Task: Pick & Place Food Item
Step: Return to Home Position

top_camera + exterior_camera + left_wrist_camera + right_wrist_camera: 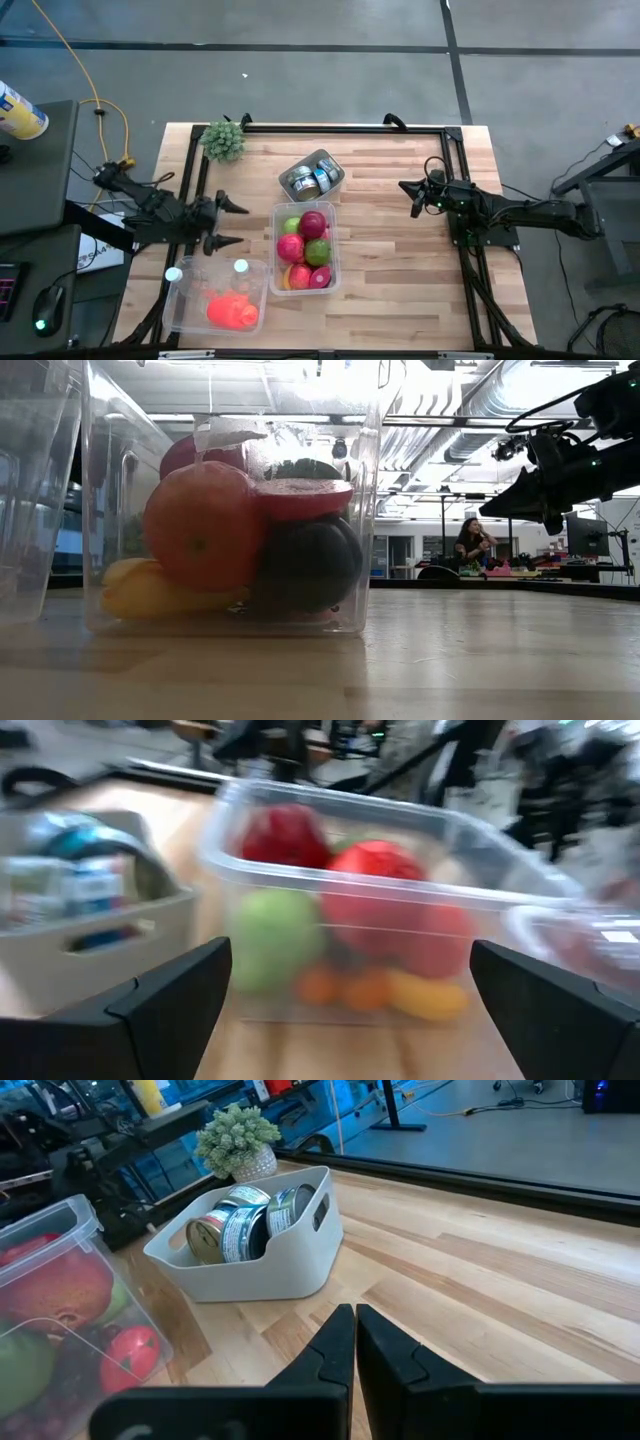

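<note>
From above, the right transparent bin [274,212] stands mid-way across the wooden table [400,290], packed with fruit. A dark red apple [312,222] lies at its far end, with green apples [317,251] and more red and orange pieces beside it. The left transparent bin [195,300] sits just beside it and holds one bright red-pink item [232,312]. A grey basket [338,172] of cans [310,180] stands just beyond the fruit bin, with a small potted plant [223,140] near the table's far corner. The left gripper [232,224], fingers spread and empty, hangs at the table's edge pointing at the fruit bin, the apple well away from its tips. The right gripper [407,193] waits well apart from the bin on the other side.

At table height, the fruit bin fills the near ground. An orange-red fruit presses its front wall, with a dark round one beside it and a yellow piece underneath. The right arm hangs high off to the side, and a person [473,542] sits far back in the room.

The left wrist shows its two fingers wide apart, framing the bin. The red apple is round and glossy above a green one, inside the walls and untouched.

The right wrist shows its fingers pressed together, gripping nothing, aimed at the basket of cans.
</note>
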You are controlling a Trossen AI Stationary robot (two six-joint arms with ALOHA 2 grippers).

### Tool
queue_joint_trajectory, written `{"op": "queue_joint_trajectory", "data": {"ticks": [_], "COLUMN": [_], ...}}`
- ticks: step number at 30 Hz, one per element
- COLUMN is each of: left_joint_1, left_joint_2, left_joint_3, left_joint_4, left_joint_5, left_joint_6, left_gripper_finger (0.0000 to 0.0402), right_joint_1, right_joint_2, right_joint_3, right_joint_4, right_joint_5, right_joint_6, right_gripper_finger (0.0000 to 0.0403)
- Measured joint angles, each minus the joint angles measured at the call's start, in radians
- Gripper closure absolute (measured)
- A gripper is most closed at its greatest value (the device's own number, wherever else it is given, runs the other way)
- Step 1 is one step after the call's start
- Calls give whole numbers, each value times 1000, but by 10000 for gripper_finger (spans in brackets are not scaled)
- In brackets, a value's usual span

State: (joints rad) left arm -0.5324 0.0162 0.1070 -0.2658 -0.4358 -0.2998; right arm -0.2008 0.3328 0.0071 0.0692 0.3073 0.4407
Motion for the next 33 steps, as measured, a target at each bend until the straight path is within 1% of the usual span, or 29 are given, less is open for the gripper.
{"op": "queue_joint_trajectory", "data": {"ticks": [3,7,10,13,15,17,28,33], "left_joint_1": [72,184,260,309,327,337,341,341], "left_joint_2": [0,2,10,20,27,31,32,32], "left_joint_3": [0,-2,-2,-2,-2,-3,-10,-10], "left_joint_4": [0,-2,-17,-37,-38,-25,193,248], "left_joint_5": [-1,-18,-22,-9,-4,-4,-4,-5], "left_joint_6": [65,67,23,-71,-112,-120,-119,-119], "left_gripper_finger": [3,3,3,3,3,3,3,3], "right_joint_1": [0,0,0,0,0,0,0,0], "right_joint_2": [0,0,0,0,0,0,0,0], "right_joint_3": [0,0,0,-1,-1,-1,-1,-1], "right_joint_4": [0,0,1,1,1,1,1,1], "right_joint_5": [0,0,0,0,0,0,1,0], "right_joint_6": [0,0,0,0,0,0,0,0], "right_gripper_finger": [400,400,400,400,400,400,400,400]}}
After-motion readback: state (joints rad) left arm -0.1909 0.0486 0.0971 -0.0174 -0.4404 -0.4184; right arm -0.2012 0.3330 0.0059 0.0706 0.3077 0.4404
